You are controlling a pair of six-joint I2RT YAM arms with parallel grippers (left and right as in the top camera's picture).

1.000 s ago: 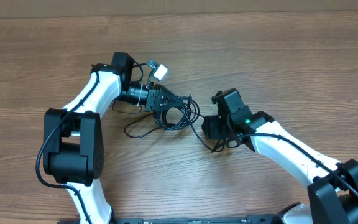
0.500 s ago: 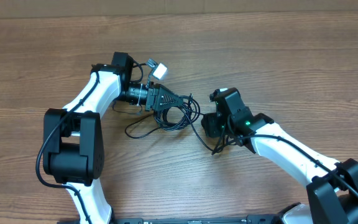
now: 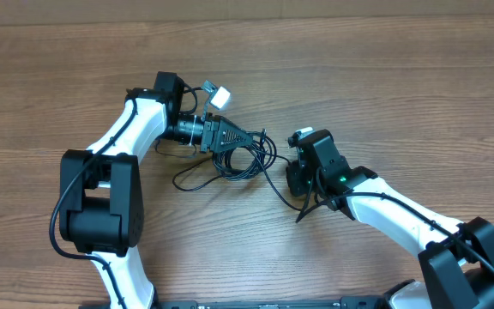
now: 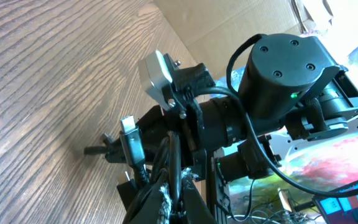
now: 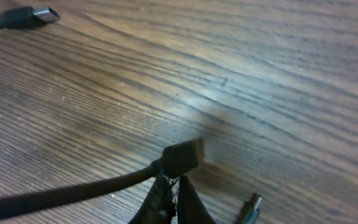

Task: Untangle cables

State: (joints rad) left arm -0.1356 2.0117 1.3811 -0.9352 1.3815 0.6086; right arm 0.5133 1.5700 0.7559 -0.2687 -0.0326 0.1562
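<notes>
The left gripper (image 3: 245, 140) clamps the tangled black cables (image 4: 168, 163), while the right gripper (image 5: 171, 190) is shut on nothing, just beside one cable's plug (image 5: 184, 155).

Thin black cables (image 3: 245, 163) in a loose looped tangle, dark plugs with metal tips at its ends.

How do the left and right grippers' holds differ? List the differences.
The left gripper clamps several strands of the cables; the right gripper holds nothing, just beside one cord's plug. The left sits at the tangle's loops, the right at a trailing end. Both are shut.
</notes>
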